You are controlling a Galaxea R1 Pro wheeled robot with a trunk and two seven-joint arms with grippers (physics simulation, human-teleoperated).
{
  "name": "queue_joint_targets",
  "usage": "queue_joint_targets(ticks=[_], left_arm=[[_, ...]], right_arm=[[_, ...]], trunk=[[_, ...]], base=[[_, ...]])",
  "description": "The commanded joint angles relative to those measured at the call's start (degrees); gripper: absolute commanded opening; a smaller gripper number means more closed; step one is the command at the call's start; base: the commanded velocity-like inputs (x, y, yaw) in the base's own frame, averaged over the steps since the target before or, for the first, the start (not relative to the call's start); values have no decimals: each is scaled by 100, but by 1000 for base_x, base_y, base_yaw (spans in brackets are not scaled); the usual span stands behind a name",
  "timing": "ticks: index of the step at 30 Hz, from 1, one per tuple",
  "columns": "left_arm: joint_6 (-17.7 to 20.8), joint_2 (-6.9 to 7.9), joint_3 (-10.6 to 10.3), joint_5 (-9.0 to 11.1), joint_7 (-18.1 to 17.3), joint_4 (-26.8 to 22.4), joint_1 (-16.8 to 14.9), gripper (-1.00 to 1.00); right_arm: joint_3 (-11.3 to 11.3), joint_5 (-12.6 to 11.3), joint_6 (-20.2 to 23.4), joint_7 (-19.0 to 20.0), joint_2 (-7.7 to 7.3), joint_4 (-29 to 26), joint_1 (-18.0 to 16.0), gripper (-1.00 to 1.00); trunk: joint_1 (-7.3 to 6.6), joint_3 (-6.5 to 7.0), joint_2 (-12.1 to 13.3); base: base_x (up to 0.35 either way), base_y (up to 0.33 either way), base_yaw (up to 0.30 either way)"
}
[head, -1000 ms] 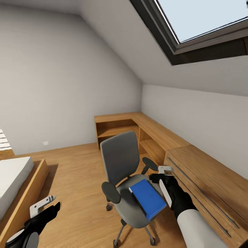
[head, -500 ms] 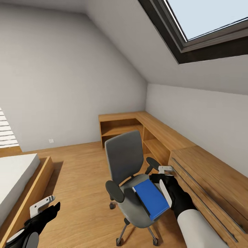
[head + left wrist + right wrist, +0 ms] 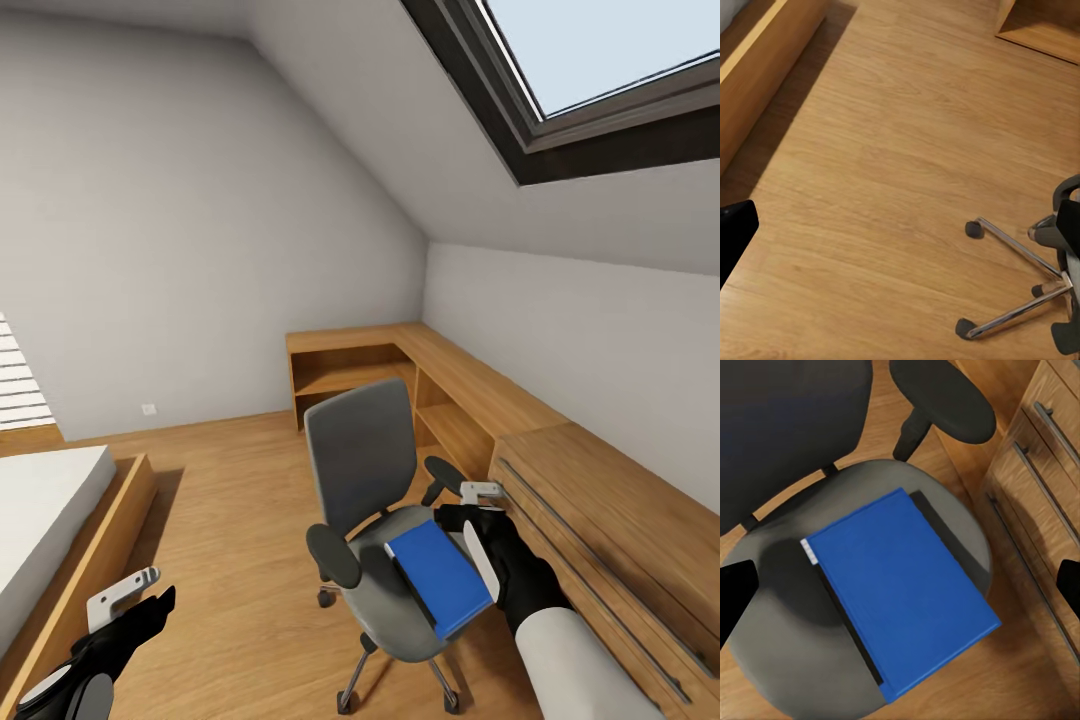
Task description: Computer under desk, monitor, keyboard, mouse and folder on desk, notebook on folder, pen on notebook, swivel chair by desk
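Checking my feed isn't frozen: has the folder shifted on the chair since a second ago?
No. The folder sits at the same spot on the chair seat, overhanging its front edge. The whole view shifted, so the camera moved.

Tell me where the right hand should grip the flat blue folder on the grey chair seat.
Probably the flat bright blue folder is best gripped at the corner overhanging the front of the grey swivel chair's seat, with one finger above and one below. It lies flat, so only an overhanging edge leaves room beneath. The right hand hovers beside it, near the light wood chest.

White forearm [image 3: 585, 665], black wrist, black end effector [image 3: 478, 505] fingers.
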Motion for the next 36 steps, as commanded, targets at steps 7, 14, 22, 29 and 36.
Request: queue_joint_targets(ticks=[7,14,22,29,36], left_arm=[[24,-3,3,61,34,-8,-5,100],[18,-3,3,61,32,-8,-5,100],[15,-3,3,61,32,-8,-5,100],[18,-3,10,61,32,-8,-5,100],[32,-2,3,66,27,-8,-5,100]], right_arm=[[-8,-6,30,-12,12,-11,-4,100],[-7,-8,32,-13,10,-8,-4,100],[-7,-9,35,-13,7,-9,-4,100],[-6,-9,36,-10,7,-9,-4,100],[-13,-1,36,-7,-13,-15,-4,100]], trunk=[[1,-9,-7],[1,-9,-7],[1,-9,-7],[1,-9,-7],[1,-9,-7]], base=[[0,0,0],[99,0,0],[283,0,0],[269,0,0],[145,0,0]])
